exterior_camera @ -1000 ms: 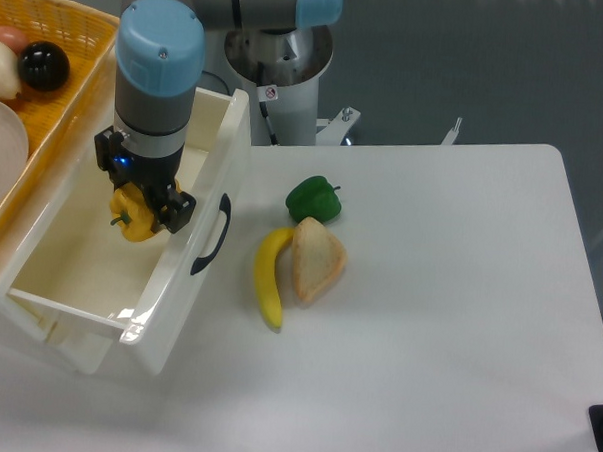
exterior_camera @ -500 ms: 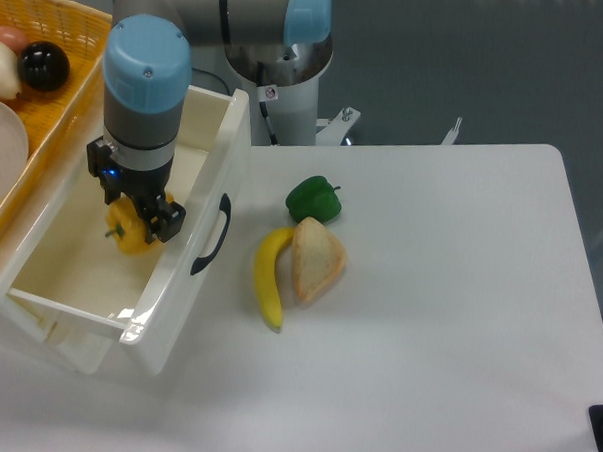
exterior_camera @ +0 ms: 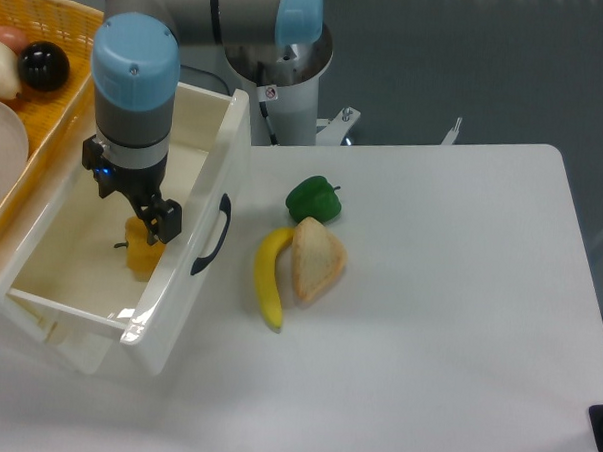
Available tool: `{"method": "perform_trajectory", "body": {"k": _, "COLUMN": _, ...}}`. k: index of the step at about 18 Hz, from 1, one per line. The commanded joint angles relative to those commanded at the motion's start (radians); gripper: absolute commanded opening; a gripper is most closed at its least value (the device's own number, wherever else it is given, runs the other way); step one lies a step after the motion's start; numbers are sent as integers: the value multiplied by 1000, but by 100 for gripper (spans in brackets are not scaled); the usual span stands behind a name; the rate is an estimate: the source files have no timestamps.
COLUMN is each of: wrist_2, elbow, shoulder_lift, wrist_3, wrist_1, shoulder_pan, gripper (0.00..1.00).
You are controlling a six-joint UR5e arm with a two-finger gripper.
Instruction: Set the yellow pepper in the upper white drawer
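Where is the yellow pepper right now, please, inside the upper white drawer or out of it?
Inside: the yellow pepper sits low within the upper white drawer's walls, beneath the hand.

Large cream-white plastic drawer box with black curved handle [exterior_camera: 195,266] sits at the left of the white table [exterior_camera: 445,372]. Small yellow-orange bell pepper [exterior_camera: 140,256] is inside the drawer, near its right wall. Black two-finger gripper [exterior_camera: 142,211] is directly above the pepper, within the drawer opening. Yellow wicker basket [exterior_camera: 60,35] lies far left, behind the drawer. Right of the drawer: green pepper [exterior_camera: 313,199] farthest, long yellow banana [exterior_camera: 269,280] and wedge of bread [exterior_camera: 316,260] nearer, touching side by side.
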Motion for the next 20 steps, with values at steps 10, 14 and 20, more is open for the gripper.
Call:
{"method": "perform_trajectory", "body": {"k": 10, "wrist_2": -17, "elbow": 26, "shoulder_lift": 88, "wrist_3": 14, "wrist_1": 35, "shoulder_pan": 172, "gripper": 99}}
{"method": "perform_trajectory", "body": {"k": 14, "wrist_2": -11, "elbow": 18, "shoulder_lift": 86, "wrist_3": 54, "wrist_1": 64, "shoulder_pan": 287, "gripper": 100}}
{"method": "perform_trajectory", "body": {"k": 20, "wrist_2": -5, "elbow": -23, "shoulder_lift": 71, "wrist_3": 319, "wrist_1": 64, "shoulder_pan": 480, "gripper": 100}}
